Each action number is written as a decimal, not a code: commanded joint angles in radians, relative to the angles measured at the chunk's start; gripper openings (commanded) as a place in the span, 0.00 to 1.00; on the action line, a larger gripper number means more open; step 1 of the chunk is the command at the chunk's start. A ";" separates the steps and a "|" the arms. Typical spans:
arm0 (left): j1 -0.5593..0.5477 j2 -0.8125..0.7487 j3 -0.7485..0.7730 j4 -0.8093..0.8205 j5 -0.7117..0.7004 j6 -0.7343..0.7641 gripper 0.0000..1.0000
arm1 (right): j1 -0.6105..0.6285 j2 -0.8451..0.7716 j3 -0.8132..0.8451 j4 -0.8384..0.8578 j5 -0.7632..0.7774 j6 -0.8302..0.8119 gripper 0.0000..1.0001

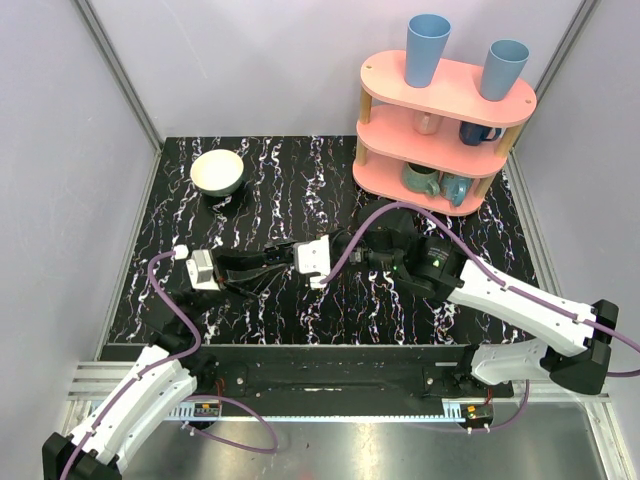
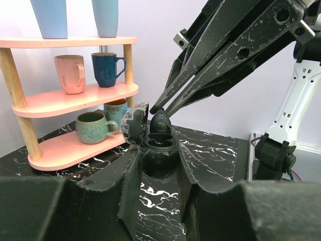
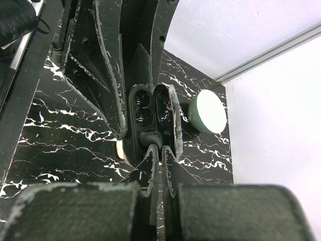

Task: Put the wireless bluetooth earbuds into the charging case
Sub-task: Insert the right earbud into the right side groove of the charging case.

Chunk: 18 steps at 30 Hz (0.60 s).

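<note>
Over black marbled table point(image 2: 215, 150), open charging case point(image 2: 158, 153) holds one dark earbud point(image 2: 160, 120).

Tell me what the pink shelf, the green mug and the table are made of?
Pink shelf: probably painted wood, matt, on bare pale wooden posts. Green mug: likely glazed ceramic, speckled and glossy. Table: black with white veins like polished marble, maybe only a printed sheet.

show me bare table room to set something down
Bare: the far strip between the bowl and the pink shelf; the near strip along the base rail. Crowded: the centre, where the left pincer and right pincer meet at the charging case.
</note>
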State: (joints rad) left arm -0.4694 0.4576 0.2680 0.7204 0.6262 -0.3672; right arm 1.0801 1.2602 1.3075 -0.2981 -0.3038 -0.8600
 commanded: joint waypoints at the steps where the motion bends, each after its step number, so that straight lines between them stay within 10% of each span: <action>1: -0.011 -0.011 0.025 0.114 0.059 -0.003 0.00 | 0.007 -0.011 -0.020 0.100 0.023 0.019 0.00; 18: -0.011 -0.013 0.022 0.093 0.033 0.007 0.00 | 0.007 -0.070 -0.062 0.132 0.023 0.033 0.00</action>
State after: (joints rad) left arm -0.4698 0.4572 0.2680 0.7433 0.6289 -0.3656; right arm 1.0817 1.2232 1.2522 -0.2207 -0.3069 -0.8295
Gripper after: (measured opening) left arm 0.340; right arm 0.018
